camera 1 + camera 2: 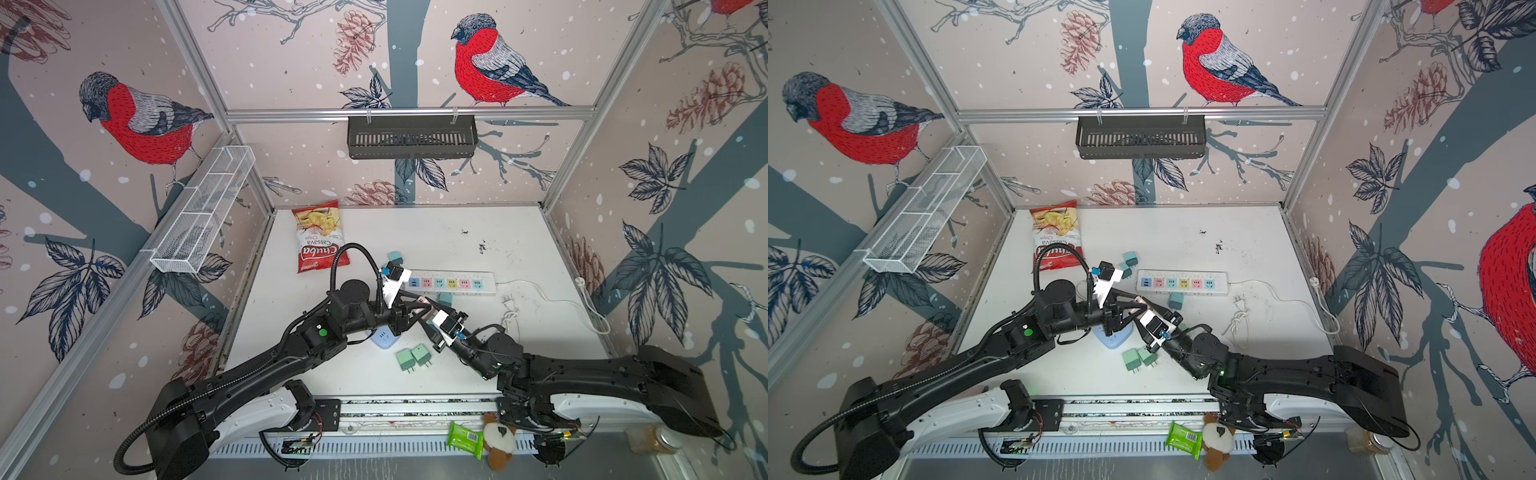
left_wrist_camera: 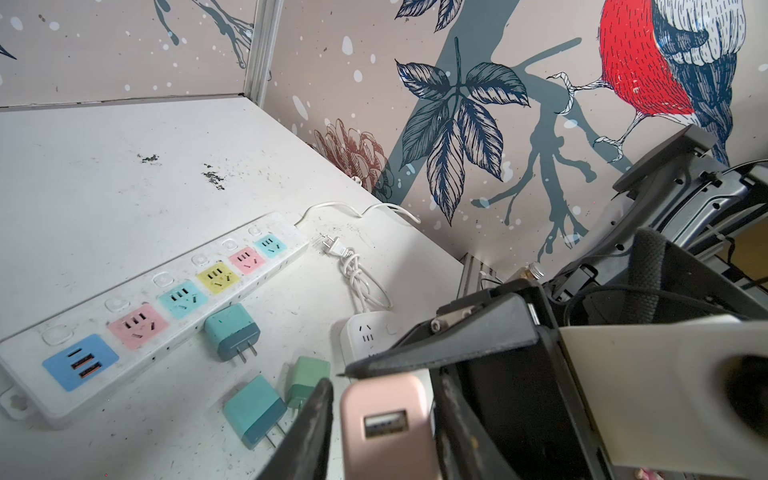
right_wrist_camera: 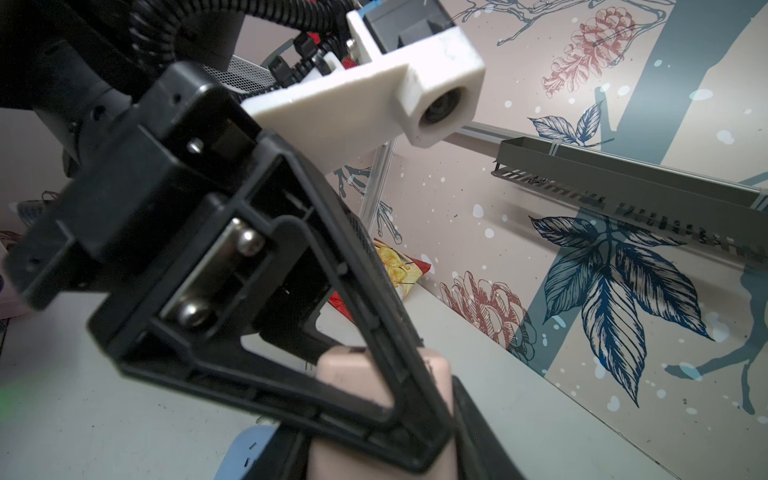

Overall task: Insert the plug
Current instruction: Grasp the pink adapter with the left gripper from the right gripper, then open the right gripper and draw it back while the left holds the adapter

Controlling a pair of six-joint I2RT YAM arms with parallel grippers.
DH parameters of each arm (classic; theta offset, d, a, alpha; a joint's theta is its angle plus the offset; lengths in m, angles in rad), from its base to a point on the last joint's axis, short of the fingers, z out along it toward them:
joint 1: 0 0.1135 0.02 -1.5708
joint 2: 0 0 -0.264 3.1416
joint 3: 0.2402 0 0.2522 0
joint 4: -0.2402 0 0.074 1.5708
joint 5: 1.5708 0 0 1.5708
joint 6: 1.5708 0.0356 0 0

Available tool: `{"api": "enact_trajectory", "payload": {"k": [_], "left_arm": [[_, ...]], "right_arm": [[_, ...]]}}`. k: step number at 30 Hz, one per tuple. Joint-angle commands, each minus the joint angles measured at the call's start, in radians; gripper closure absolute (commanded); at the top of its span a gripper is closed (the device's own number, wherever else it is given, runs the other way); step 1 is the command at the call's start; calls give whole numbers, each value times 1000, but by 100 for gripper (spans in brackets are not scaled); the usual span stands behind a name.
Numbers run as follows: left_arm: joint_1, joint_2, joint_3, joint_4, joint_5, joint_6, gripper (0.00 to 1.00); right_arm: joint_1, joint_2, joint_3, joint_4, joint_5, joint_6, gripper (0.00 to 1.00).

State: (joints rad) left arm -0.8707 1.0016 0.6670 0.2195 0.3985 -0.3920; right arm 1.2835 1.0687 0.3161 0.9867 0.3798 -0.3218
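White table (image 1: 415, 232) inside a bird-patterned enclosure; both arms meet over its middle.

Item under task: pink plug (image 2: 384, 419), raised off the table, just on the front-edge side of the power strip (image 1: 451, 283) and apart from it. Its USB port faces the left wrist camera. Prongs not visible.

Right gripper (image 3: 365, 432): clamped on the pink plug, one finger on each side of the body.

Left gripper (image 2: 384, 376): jaws narrow, bracketing the same plug. A thin gap shows at one finger (image 2: 309, 432); firm contact cannot be confirmed.

Power strip: lies flat, running from mid-table toward the right edge, all coloured sockets unoccupied.

Other items: teal plug (image 1: 445, 298) just beside the strip; two green plugs (image 1: 413, 357) toward the front edge; chips bag (image 1: 320, 237) near the far left corner.
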Motion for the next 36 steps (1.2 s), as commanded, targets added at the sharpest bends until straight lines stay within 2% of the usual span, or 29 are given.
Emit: {"api": "enact_trajectory", "payload": {"k": [1, 5, 6, 7, 8, 10, 12, 15, 19, 22, 26, 28, 31, 33, 36], "left_arm": [[-2, 10, 8, 9, 23, 17, 67], [-2, 25, 16, 5, 26, 27, 83], [-2, 26, 18, 3, 26, 31, 86], [-2, 25, 20, 3, 18, 32, 88], [-2, 22, 19, 3, 5, 34, 89], [-2, 13, 20, -7, -75, 34, 95], [1, -3, 17, -22, -165, 39, 100], [27, -35, 3, -26, -249, 48, 100], [143, -76, -45, 31, -205, 26, 100], [191, -93, -78, 71, -256, 56, 100], [207, -73, -88, 105, -330, 122, 100], [207, -61, -94, 126, -334, 167, 100], [207, -54, -105, 162, -287, 279, 100], [205, -45, -132, 224, -224, 407, 100], [202, -26, -154, 282, -174, 547, 100]], "right_arm": [[4, -11, 6, 32, -2, -19, 98], [4, -15, 5, 28, 1, -19, 96], [4, -17, 5, 24, 1, -17, 88], [5, -21, 5, 22, 1, -17, 71], [5, -24, 3, 22, 1, -16, 61], [4, -39, -4, 25, 15, -9, 41], [2, -61, -14, 23, 27, -7, 30], [-9, -116, -35, 1, 48, 1, 21], [-79, -237, -94, -27, 53, 59, 9], [-224, -368, -140, -97, 45, 179, 2], [-512, -516, -163, -278, 36, 392, 0], [-682, -554, -181, -348, 30, 501, 0], [-900, -527, -211, -361, -71, 658, 0], [-1025, -463, -213, -365, -128, 738, 0], [-1086, -379, -200, -378, -118, 780, 0]]}}
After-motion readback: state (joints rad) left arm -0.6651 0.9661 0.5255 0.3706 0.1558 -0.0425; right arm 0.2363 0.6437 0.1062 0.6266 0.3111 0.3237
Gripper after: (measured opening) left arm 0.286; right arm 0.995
